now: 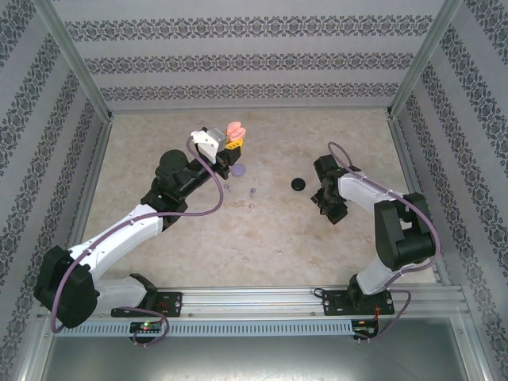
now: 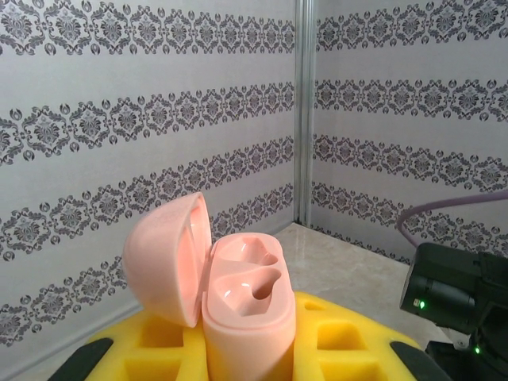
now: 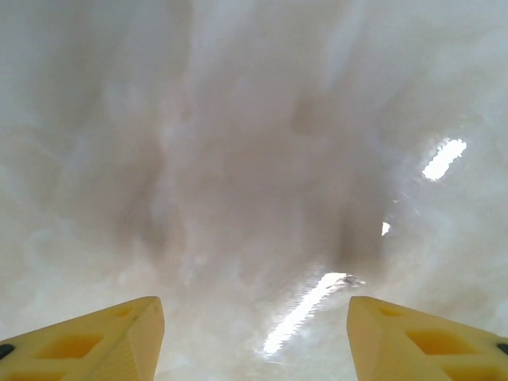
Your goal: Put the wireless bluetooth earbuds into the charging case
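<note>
An open pink charging case (image 2: 246, 309) stands upright between the yellow fingers (image 2: 349, 337) of my left gripper (image 2: 248, 353), which is shut on it. Its lid hangs open to the left and both wells are empty. From above, the same case (image 1: 235, 128) is held raised at the back of the table by the left gripper (image 1: 228, 141). Three tiny earbuds lie on the table in front of it: two lilac (image 1: 226, 188) (image 1: 252, 191) and one pinkish (image 1: 251, 208). My right gripper (image 3: 254, 333) hovers close over bare table, open with nothing between its fingers (image 3: 119, 337). In the top view the right gripper (image 1: 332, 208) points down.
A closed lilac round case (image 1: 238, 169) lies just in front of the left gripper. A black round case (image 1: 298, 184) sits left of the right gripper. Patterned walls and metal posts enclose the table (image 1: 262, 246). The right arm (image 2: 456, 298) shows in the left wrist view.
</note>
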{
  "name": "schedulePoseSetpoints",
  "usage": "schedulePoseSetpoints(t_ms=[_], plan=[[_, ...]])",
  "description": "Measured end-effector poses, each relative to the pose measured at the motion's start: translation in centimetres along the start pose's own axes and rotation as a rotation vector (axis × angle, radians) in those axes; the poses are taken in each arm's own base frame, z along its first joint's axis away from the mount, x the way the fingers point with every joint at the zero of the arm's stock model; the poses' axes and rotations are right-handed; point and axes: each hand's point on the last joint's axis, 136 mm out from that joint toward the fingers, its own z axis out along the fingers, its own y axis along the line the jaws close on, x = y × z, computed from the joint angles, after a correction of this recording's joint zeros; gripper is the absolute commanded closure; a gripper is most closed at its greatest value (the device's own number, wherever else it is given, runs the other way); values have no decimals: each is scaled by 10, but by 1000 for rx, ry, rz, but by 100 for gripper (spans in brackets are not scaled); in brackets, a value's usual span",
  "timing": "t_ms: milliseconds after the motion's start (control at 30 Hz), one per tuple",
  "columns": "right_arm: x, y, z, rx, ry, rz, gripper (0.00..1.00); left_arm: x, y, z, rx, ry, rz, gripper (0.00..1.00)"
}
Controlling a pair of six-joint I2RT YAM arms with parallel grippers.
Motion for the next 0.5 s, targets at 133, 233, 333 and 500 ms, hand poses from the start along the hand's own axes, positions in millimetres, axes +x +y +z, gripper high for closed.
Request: schedulePoseSetpoints(t_ms=[133, 233, 333, 500], plan=[[-18, -12, -11, -18, -12, 33, 34, 3, 2, 1, -10, 6, 5, 100], [-43, -38, -19, -25, -37, 115, 33, 10, 2, 5, -10, 23, 3, 100], [-64, -67, -20, -2, -48, 186, 31, 19, 3, 8, -10, 42, 0, 100], [-80, -94, -15, 32, -33, 208, 31, 21, 6, 10, -24, 43, -3, 100]])
